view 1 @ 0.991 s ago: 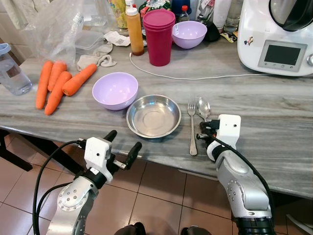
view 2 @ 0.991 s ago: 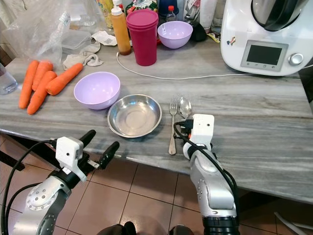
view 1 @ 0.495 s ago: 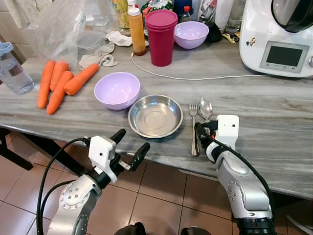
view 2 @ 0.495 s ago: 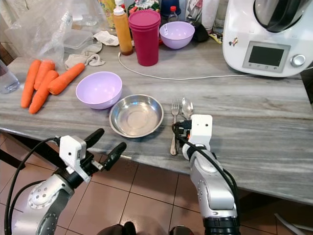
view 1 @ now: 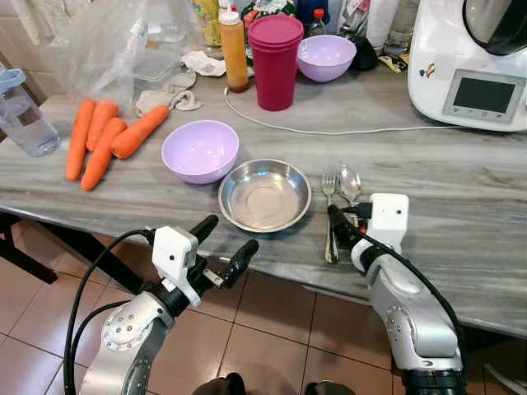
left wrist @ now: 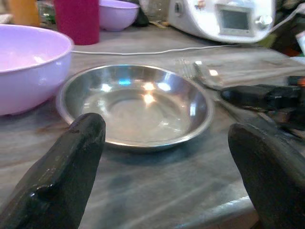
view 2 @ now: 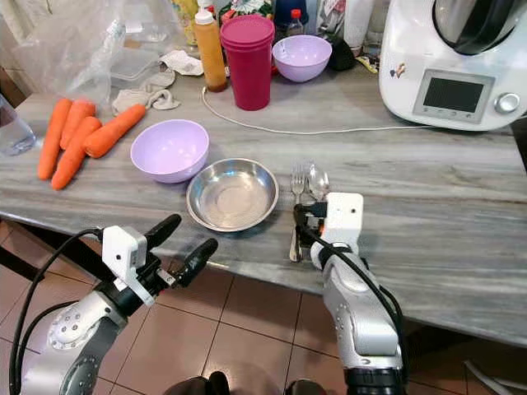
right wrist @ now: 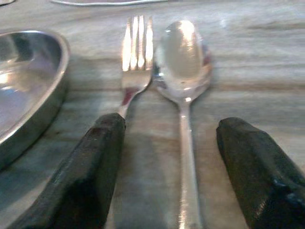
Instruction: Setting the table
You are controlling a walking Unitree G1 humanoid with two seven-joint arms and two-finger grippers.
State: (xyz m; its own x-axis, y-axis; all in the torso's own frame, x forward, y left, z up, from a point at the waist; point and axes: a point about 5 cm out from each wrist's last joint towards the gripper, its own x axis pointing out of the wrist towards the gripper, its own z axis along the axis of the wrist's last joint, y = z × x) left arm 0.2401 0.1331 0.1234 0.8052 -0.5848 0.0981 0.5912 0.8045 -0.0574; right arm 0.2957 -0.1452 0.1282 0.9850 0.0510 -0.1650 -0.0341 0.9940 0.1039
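My right gripper (view 1: 339,227) covers the spoon (view 1: 351,183) handle and part of the fork (view 1: 329,212) handle. I can't tell whether a finger (right wrist: 90,176) touches the fork. The appliance (view 1: 469,62), the water bottle (view 1: 18,113) and the plastic bag (view 1: 99,41) are cut by the edge.

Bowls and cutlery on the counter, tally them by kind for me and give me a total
Purple bowls: 2, one near, one at the back
Steel bowl: 1
Fork: 1
Spoon: 1
Total: 5
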